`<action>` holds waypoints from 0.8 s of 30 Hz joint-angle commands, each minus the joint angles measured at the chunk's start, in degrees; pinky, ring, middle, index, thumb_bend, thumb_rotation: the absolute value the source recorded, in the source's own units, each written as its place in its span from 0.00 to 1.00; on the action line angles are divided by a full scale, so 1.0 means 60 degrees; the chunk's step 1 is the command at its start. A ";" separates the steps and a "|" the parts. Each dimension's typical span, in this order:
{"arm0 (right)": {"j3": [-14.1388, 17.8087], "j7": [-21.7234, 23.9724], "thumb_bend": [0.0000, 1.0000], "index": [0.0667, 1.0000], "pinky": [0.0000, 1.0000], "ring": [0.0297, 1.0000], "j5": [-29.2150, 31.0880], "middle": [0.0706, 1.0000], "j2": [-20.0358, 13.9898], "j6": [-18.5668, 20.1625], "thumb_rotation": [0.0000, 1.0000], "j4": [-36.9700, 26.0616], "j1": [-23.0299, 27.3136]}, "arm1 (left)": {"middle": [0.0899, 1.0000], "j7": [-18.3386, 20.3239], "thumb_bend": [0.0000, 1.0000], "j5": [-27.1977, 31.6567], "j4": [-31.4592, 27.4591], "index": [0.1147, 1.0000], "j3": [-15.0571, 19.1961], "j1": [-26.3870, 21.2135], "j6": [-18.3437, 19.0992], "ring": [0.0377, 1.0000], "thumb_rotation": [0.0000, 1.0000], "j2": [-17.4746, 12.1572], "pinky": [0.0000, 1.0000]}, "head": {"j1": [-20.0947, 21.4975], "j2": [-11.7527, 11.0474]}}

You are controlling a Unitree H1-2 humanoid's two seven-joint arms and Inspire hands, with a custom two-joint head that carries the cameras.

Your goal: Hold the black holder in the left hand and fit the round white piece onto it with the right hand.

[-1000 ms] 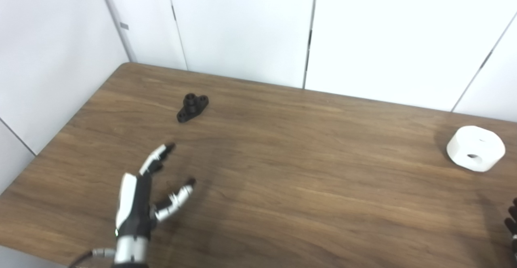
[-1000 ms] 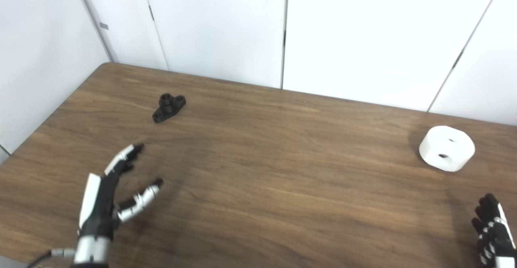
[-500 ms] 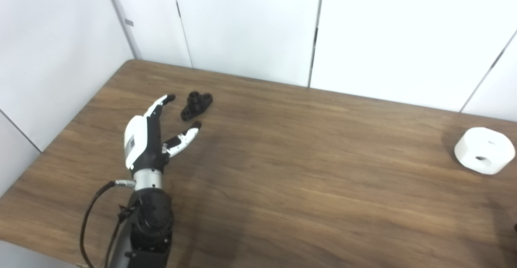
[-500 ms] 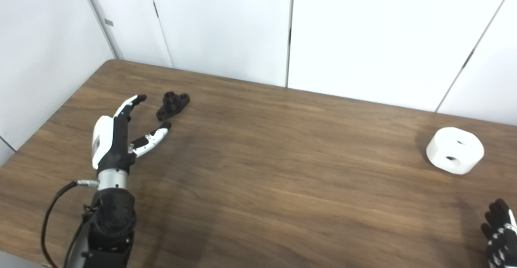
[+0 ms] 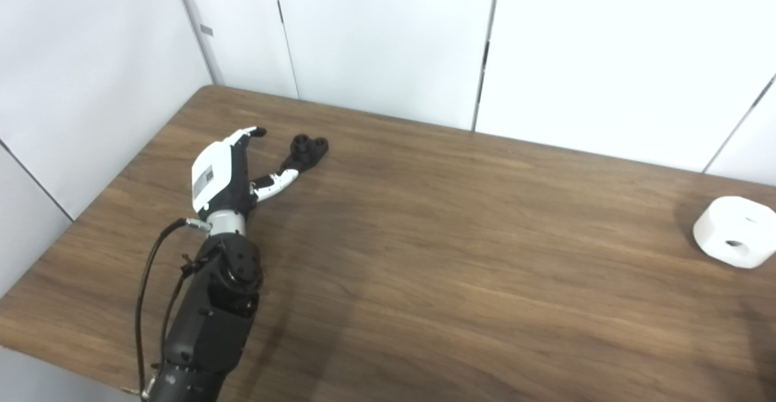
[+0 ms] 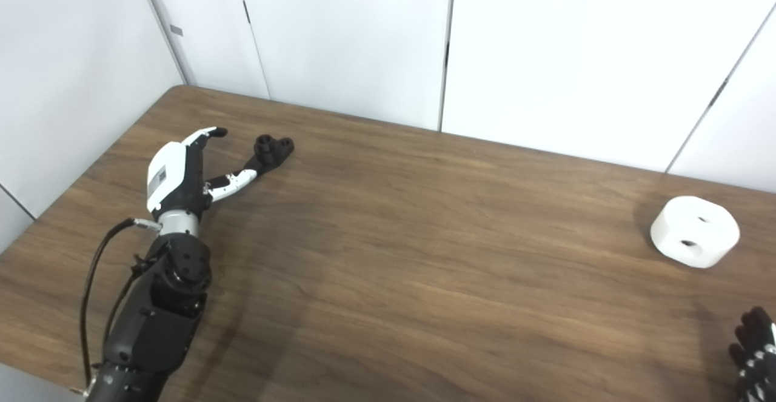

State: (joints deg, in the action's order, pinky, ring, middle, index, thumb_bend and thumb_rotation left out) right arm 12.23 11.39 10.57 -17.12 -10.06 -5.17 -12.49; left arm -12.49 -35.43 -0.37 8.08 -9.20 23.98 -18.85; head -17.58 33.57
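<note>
Reach step: left hand (image 5: pixel 227 168) spread and empty, thumb tip at the near end of the black holder (image 5: pixel 306 150) by the table's (image 5: pixel 424 256) far left corner, white piece (image 6: pixel 695 230) far right; next, close round the holder.

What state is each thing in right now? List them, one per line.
black holder: lying on the table, not lifted; thumb tip at its near end.
round white piece: flat on the table at the far right, holes up, untouched.
left hand: open, fingers spread beside the holder, gripping nothing.
right hand: partly in view at the lower right; open.
</note>
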 commanded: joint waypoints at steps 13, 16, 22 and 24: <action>-0.0197 0.0020 0.73 1.00 1.00 1.00 0.0114 1.00 0.0257 -0.0081 1.00 0.0257 -0.0447 | 0.88 0.0068 0.82 -0.0936 0.0978 0.74 -0.0895 -0.0874 0.0408 0.94 0.37 -0.0856 1.00 | 0.0074 0.0034; -0.0219 -0.0010 0.72 1.00 1.00 1.00 0.0106 1.00 0.0283 0.0065 1.00 0.0120 -0.0483 | 0.88 0.0233 0.82 -0.1121 0.1106 0.74 -0.1006 -0.0977 0.0475 0.95 0.39 -0.0880 1.00 | 0.0099 0.0033; -0.0252 -0.0023 0.73 1.00 1.00 1.00 0.0072 1.00 0.0349 -0.0058 1.00 0.0183 -0.0491 | 0.88 0.0063 0.82 -0.1085 0.1542 0.73 -0.1311 -0.1139 0.0261 0.94 0.37 -0.0911 1.00 | 0.0199 0.0037; -0.0282 -0.0039 0.74 1.00 1.00 1.00 0.0025 1.00 0.0387 -0.0100 1.00 0.0190 -0.0493 | 0.88 0.0066 0.82 -0.1083 0.1761 0.72 -0.1452 -0.1235 0.0207 0.95 0.37 -0.0927 1.00 | 0.0233 0.0005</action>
State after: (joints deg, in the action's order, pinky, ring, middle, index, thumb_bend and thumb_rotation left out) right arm 11.90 11.17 10.60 -16.79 -9.90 -5.83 -13.16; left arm -10.79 -40.79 10.52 -0.50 -13.75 26.39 -22.56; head -16.17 33.57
